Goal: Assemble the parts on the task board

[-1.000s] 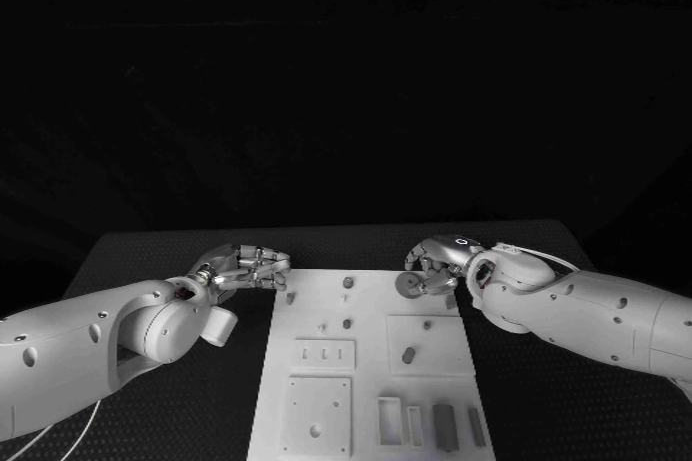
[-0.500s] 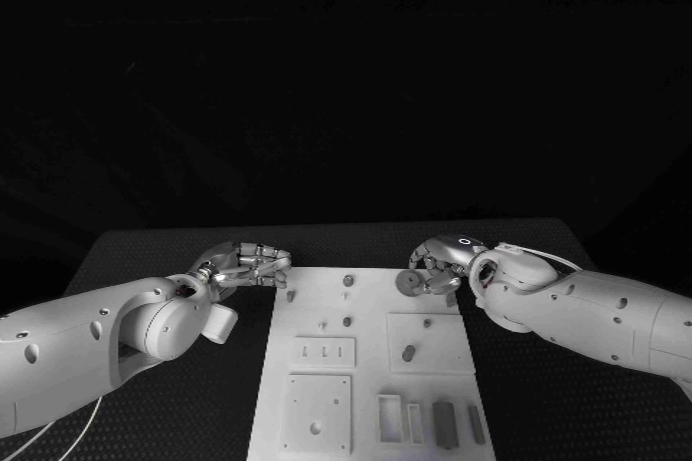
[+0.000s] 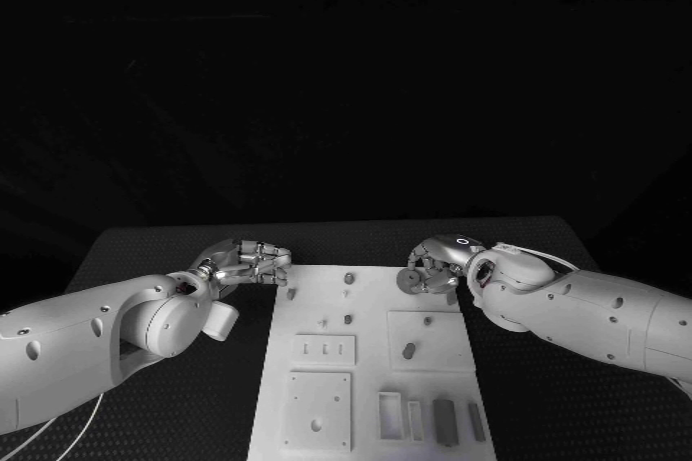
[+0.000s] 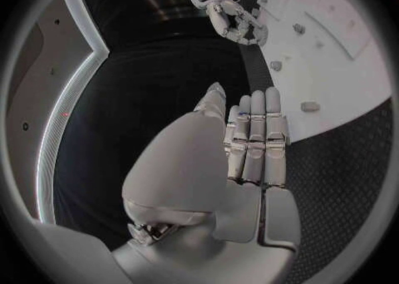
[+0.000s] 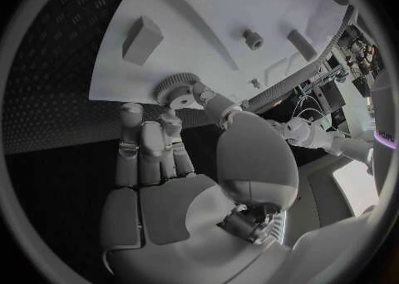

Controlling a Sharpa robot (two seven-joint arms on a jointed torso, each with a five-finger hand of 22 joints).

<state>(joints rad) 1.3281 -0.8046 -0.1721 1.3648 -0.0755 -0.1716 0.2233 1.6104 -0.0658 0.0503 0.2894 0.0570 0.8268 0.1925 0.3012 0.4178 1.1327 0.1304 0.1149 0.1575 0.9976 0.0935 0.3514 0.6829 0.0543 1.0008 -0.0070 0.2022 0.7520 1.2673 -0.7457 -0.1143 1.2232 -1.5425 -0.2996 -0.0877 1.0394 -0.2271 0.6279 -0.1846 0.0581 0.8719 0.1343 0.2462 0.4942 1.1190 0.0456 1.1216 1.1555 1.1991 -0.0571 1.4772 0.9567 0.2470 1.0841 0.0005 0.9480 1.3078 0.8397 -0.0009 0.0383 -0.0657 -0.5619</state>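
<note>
Right hand [image 5: 179, 164]: reaches around gear [image 5: 175, 88] on task board [image 3: 433, 311] far corner; close the fingers on it. Left hand [image 4: 241, 144]: fingers together, empty, beside board

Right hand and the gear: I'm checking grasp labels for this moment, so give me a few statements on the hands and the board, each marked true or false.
1. The right hand holds a small gear. False: it reaches around the gear but has not gripped it yet.
2. The gear is over the near end of the task board. False: it is at the board's far right corner.
3. The left hand holds a part. False: it holds nothing, its fingers straight and side by side.
4. The left hand is beside the board's far left corner. True.
</note>
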